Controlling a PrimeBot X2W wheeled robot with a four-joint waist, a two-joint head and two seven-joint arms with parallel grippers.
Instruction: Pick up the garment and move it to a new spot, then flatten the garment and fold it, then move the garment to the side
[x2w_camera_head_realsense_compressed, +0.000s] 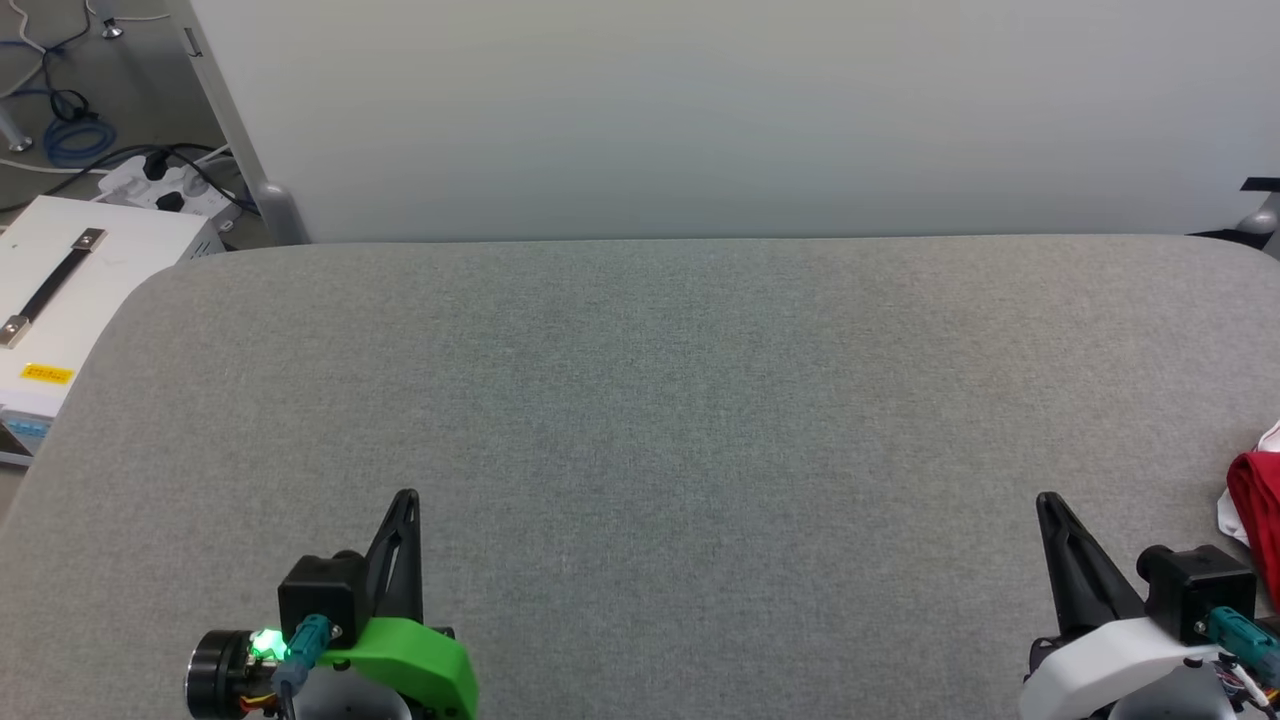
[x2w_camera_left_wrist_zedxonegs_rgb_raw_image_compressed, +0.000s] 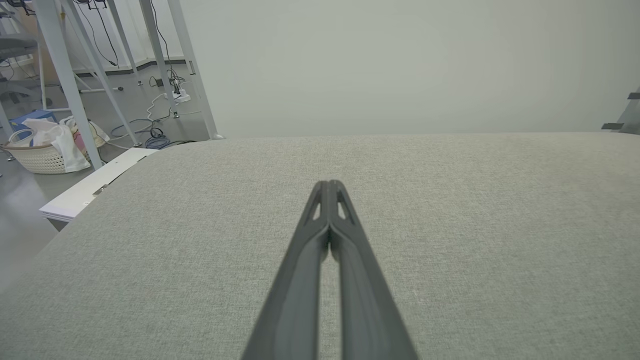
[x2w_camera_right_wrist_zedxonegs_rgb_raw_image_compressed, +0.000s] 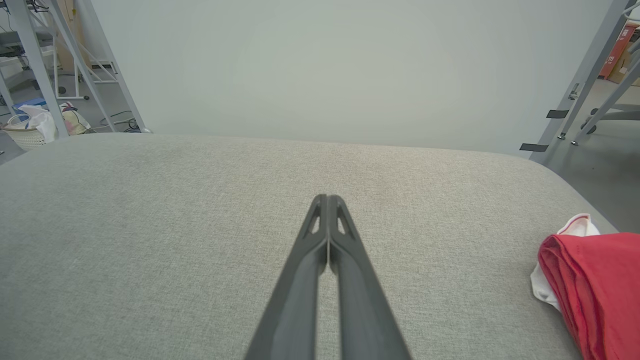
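The garment lies folded at the table's right edge, red with a bit of white sleeve showing; the right wrist view has the garment at its lower right. My right gripper is shut and holds nothing, standing to the garment's left and apart from it. In its own wrist view the right gripper has both fingers pressed together above bare cloth. My left gripper is shut and empty at the lower left, and the left wrist view shows the left gripper closed over the table.
A grey fabric-covered table spreads in front of me, backed by a pale wall panel. A white case with a black handle and cables sit on the floor beyond the left edge. A laundry basket stands further left.
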